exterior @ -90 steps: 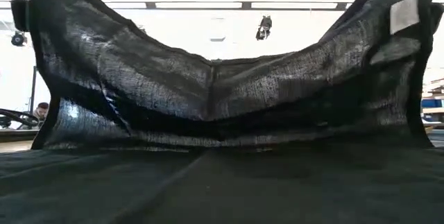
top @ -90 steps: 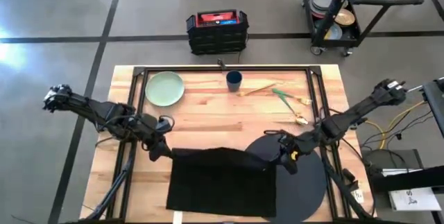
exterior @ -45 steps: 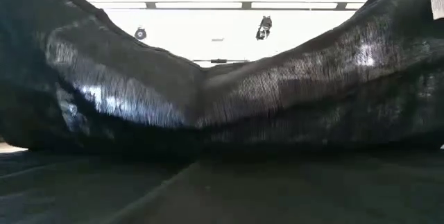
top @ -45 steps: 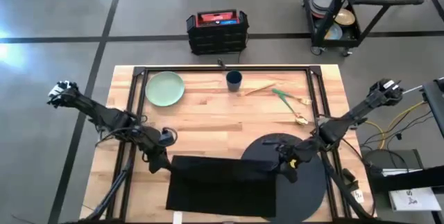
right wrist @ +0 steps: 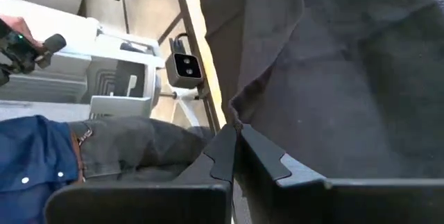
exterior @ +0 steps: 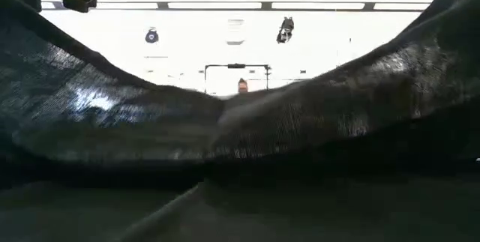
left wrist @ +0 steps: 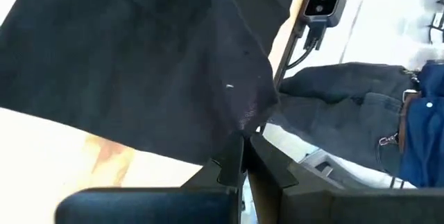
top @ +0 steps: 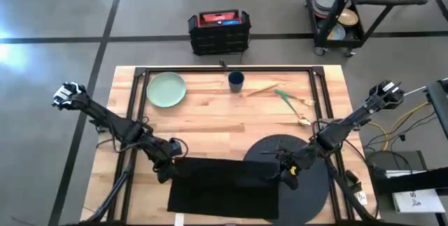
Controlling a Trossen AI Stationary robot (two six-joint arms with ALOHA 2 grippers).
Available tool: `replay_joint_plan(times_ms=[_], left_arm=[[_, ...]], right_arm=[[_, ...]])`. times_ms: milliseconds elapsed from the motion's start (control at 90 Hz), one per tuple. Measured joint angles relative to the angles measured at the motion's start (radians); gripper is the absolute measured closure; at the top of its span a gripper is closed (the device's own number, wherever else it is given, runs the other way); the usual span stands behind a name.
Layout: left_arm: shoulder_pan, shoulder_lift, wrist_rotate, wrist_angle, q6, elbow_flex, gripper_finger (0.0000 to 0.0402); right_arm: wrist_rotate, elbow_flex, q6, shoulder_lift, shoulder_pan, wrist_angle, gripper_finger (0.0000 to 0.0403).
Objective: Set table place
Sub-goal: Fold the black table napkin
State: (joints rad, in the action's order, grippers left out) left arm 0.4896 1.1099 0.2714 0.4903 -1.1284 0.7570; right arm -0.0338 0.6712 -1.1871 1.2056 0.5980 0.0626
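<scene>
The 2 grippers are pinching the black napkin [top: 222, 188]: left gripper [top: 164, 171] at its left corner, right gripper [top: 285, 172] at its right corner, overlapping the placemat [top: 311, 191] on the table [top: 210, 117].

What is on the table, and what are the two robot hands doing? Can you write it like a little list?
napkin: black, spread at the table's near edge, one corner over the placemat
left gripper: shut on the napkin's left corner
right gripper: shut on the napkin's right corner
placemat: dark round, near right
plate: green, far left, empty
cup: blue, far middle
cutlery: scattered, far right
table: light wood
</scene>
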Motion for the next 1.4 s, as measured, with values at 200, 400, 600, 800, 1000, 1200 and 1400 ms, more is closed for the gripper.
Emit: replay_joint_plan(times_ms=[200,400,600,800,1000,1200,1400], left_arm=[[0.000,-0.003,0.000,0.000,0.021,0.000,0.0402],[0.000,-0.003,-0.001,0.001,0.037,0.000,0.0402],[0.000,-0.003,0.000,0.001,0.052,0.000,0.0402],[0.000,-0.002,0.038,0.002,0.079,0.000,0.0402],[0.002,0.002,0.069,0.005,0.105,-0.001,0.0401],[0.016,0.002,0.091,-0.049,0.105,-0.047,0.0402],[0.057,0.047,0.170,-0.243,0.079,-0.144,0.0402]], right_arm=[[0.006,0.000,-0.020,0.008,0.003,-0.017,0.0403],[0.008,0.000,-0.034,0.008,0.000,-0.019,0.0403],[0.008,0.000,-0.046,0.008,0.000,-0.019,0.0403],[0.008,0.000,-0.037,0.033,0.004,-0.017,0.0403],[-0.039,0.000,-0.040,0.136,0.027,-0.062,0.0403],[-0.061,0.000,-0.033,0.240,0.052,-0.151,0.0403],[-0.092,0.000,-0.006,0.327,0.081,-0.151,0.0403]])
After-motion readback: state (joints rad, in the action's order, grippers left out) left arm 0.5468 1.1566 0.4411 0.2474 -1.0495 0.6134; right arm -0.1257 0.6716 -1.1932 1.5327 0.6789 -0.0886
